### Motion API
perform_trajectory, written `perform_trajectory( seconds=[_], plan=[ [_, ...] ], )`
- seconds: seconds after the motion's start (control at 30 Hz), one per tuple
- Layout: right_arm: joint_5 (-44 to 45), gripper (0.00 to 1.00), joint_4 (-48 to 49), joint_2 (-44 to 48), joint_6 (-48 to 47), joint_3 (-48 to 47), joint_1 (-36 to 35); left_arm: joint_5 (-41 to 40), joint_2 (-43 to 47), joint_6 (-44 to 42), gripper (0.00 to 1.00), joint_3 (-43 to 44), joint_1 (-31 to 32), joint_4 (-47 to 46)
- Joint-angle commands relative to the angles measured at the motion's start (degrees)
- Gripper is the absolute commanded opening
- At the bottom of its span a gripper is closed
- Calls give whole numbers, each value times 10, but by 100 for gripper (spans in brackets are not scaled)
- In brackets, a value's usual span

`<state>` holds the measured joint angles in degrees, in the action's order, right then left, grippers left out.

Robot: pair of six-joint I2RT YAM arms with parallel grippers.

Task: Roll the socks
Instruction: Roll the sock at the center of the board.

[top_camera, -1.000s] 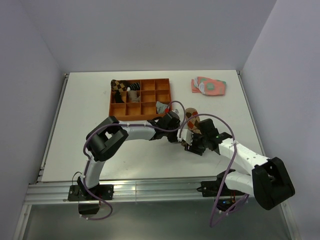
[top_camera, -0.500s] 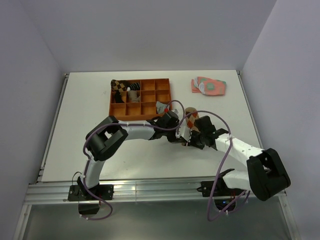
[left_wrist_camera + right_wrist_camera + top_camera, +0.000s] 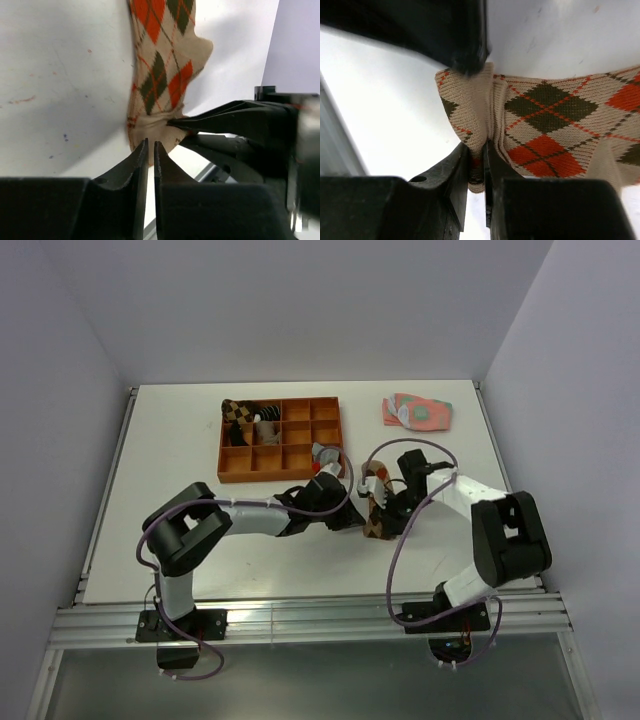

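Right wrist view has the right gripper (image 3: 477, 150) clamped tight on a bunched fold of the argyle sock (image 3: 545, 125), right at its cuff end. The rest of the sock stretches flat on the table away from those fingers. The left gripper (image 3: 151, 145) faces the same end from the opposite side, jaws drawn nearly together with only a slit between, tips just above the hem; no cloth is caught. Beyond the left gripper, the grey sock (image 3: 324, 453) lies inside the orange tray (image 3: 281, 475).

No readable text, label, brand, number or sign appears on anything in these three views.
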<state>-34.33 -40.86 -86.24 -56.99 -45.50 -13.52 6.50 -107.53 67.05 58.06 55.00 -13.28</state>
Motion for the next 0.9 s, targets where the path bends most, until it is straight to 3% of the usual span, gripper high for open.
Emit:
perform_trajectory(
  seconds=[0.0, 0.13, 0.3, 0.53, 0.7, 0.87],
  plan=[
    [-2, 15, -114, -57, -26, -39, 26, -62, 35, -8, 16, -8, 0, -31],
    [-18, 14, -184, -120, -45, -97, 57, -115, 45, -49, 27, -15, 19, -53],
    [-36, 13, -267, -211, -55, -171, 95, -114, 46, -142, 32, -47, 31, -158],
    [-54, 13, -319, -278, -64, -212, 110, -47, 15, -241, 37, -41, 45, -249],
    [-57, 13, -325, -304, -56, -225, 112, 31, -18, -301, 44, -1, 47, -227],
    [-63, 13, -332, -321, -56, -239, 121, 68, -44, -322, 44, 14, 47, -215]
  ],
)
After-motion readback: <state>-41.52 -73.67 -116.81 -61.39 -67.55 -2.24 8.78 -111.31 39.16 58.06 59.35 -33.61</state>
